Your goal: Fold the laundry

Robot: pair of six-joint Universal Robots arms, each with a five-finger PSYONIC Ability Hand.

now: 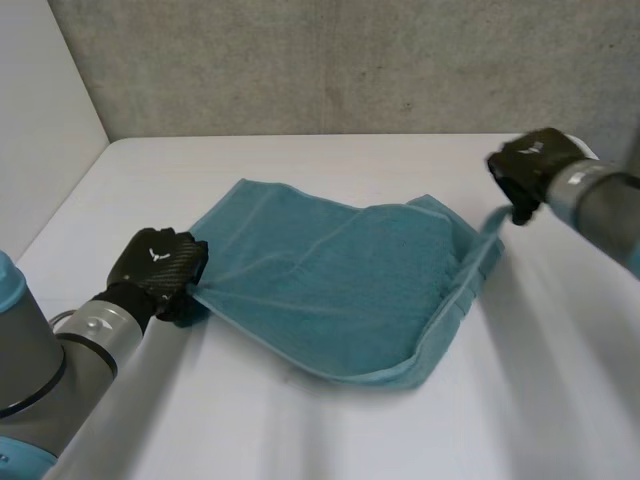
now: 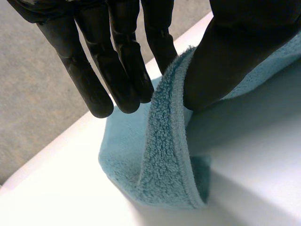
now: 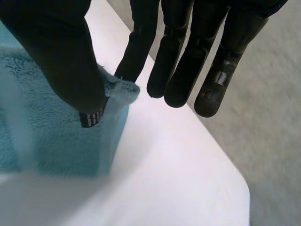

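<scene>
A teal towel (image 1: 340,280) lies spread on the white table (image 1: 300,420), its right side lifted off the surface. My left hand (image 1: 158,265) is at the towel's near left corner, and its thumb and a finger pinch the towel's edge (image 2: 171,141) in the left wrist view. My right hand (image 1: 528,170) is raised at the far right and holds the towel's right corner, which stretches up to it. In the right wrist view the thumb (image 3: 70,70) and a finger clamp that corner (image 3: 120,92).
A grey wall (image 1: 350,60) stands behind the table's far edge, and a white panel (image 1: 40,120) closes the left side. Bare tabletop lies in front of the towel and to its right.
</scene>
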